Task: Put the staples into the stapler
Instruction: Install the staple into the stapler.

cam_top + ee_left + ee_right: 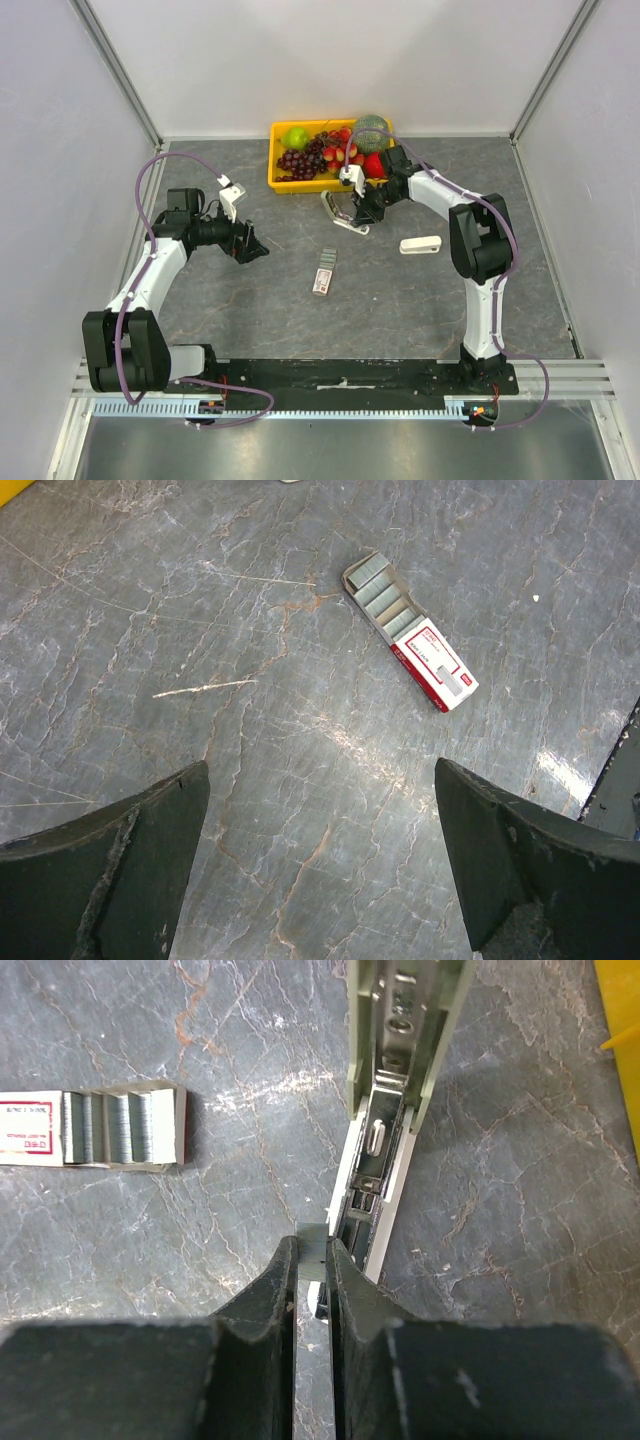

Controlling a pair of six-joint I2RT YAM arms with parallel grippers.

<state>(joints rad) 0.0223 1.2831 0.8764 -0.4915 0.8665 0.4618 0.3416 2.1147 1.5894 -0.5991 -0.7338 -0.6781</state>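
1. Top external view: the small flat red-and-white box of staples (324, 272) lies open mid-bench on the grey marbled bench (250, 320), with silvery strips showing at its far end.
2. The right arm reaches far forward with its elbow bent. The right tool (312, 1245) is pressed together, pinching a thin grey strip (312, 1230) at the channel of the pale green, hinged-open stapler (395, 1110).
3. The left arm is folded low. The left tool (320, 768) is spread wide and holds nothing.
4. Bare bench surrounds the box. A white second stapler (421, 245) lies to its right, and a yellow fruit tray (298, 185) sits at the far edge.
5. The box lies left of the right tool, apart from it, and right of the left tool.
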